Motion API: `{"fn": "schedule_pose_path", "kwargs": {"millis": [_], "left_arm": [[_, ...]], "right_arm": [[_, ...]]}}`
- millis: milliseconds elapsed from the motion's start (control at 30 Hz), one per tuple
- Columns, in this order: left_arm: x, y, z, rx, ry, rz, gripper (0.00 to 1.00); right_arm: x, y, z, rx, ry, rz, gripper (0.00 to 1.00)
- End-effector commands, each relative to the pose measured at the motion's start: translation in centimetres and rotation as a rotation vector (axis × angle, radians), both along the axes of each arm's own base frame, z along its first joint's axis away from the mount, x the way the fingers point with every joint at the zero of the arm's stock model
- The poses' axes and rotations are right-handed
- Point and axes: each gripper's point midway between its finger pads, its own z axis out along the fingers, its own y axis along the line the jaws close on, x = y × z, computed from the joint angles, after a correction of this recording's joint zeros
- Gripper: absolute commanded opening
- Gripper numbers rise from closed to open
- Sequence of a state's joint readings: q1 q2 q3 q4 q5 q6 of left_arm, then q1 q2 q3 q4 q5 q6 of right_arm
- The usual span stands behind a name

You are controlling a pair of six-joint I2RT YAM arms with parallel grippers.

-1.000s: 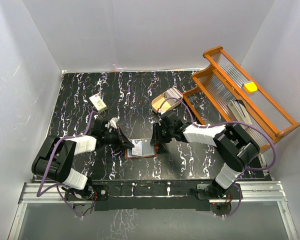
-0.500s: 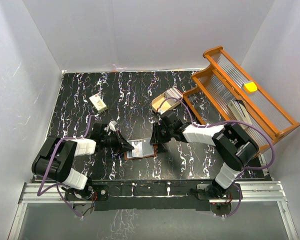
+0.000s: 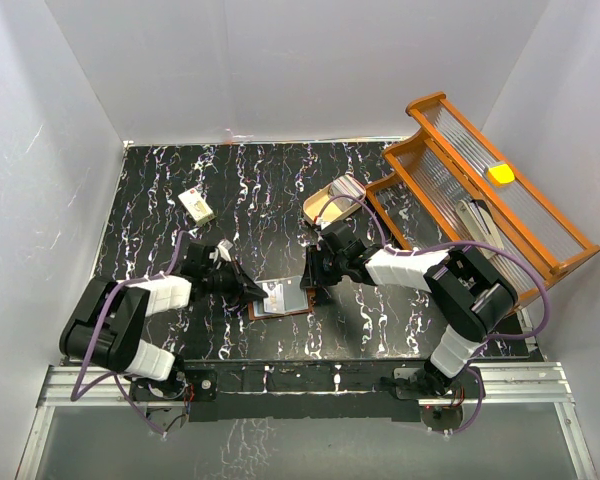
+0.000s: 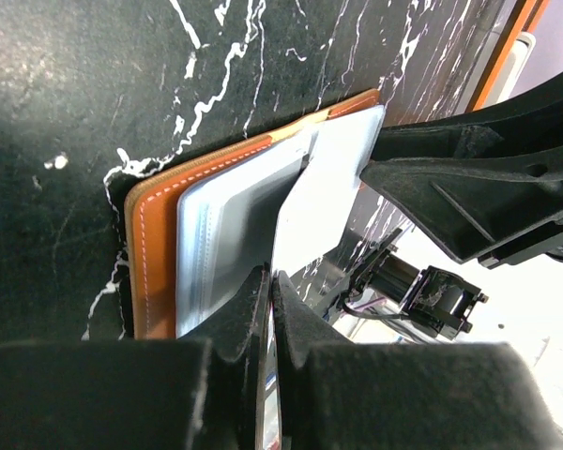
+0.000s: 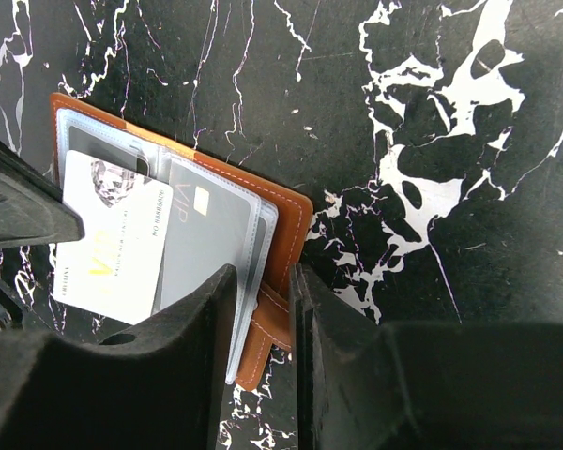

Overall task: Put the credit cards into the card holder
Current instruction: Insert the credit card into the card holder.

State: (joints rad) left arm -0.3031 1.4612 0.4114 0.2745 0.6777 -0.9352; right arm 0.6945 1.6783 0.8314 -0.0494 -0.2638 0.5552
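Observation:
The brown card holder [image 3: 282, 298] lies open on the black marbled table, its clear sleeves [image 4: 225, 216] facing up. My left gripper [image 3: 252, 290] is at its left edge, shut on a pale credit card [image 4: 324, 202] whose far end lies over the sleeves. In the right wrist view that white card [image 5: 113, 248] rests on the left sleeves, and a grey card [image 5: 211, 234] sits inside a sleeve. My right gripper [image 5: 263, 300] is at the holder's right edge [image 5: 286, 220], its jaws closed round the sleeve ends and the brown strap. More cards [image 3: 349, 185] stand in the beige tray.
A beige oval tray [image 3: 323, 207] sits behind the right gripper. An orange slatted rack [image 3: 450, 185] with a yellow piece [image 3: 500, 173] fills the right side. A small cream block [image 3: 196, 205] lies at the back left. White walls enclose the table.
The left gripper has shifted slightly along the holder's left edge with its card. The right jaws have narrowed on the holder's right edge.

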Motion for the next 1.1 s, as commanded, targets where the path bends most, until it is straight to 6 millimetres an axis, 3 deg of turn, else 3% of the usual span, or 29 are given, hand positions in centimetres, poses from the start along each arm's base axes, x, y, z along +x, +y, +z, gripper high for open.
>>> {"fn": "schedule_pose_path", "kwargs": {"millis": [0,633,1067], "left_arm": [[-0.1,0.7,0.9,0.059,0.0,0.013,0.0],[0.7,-0.7,0.3,-0.03,-0.082,-0.021,0.0],[1.0,-1.2,-0.3,-0.059,-0.097,0.0,0.0]], "right_arm": [[0.5,0.4,1.1,0.025,-0.053,0.005,0.27],[0.0,0.6,0.9,0.041,-0.035,0.016,0.27],[0.4,1.4,2.0,0.088,-0.029,0.0,0.26]]}}
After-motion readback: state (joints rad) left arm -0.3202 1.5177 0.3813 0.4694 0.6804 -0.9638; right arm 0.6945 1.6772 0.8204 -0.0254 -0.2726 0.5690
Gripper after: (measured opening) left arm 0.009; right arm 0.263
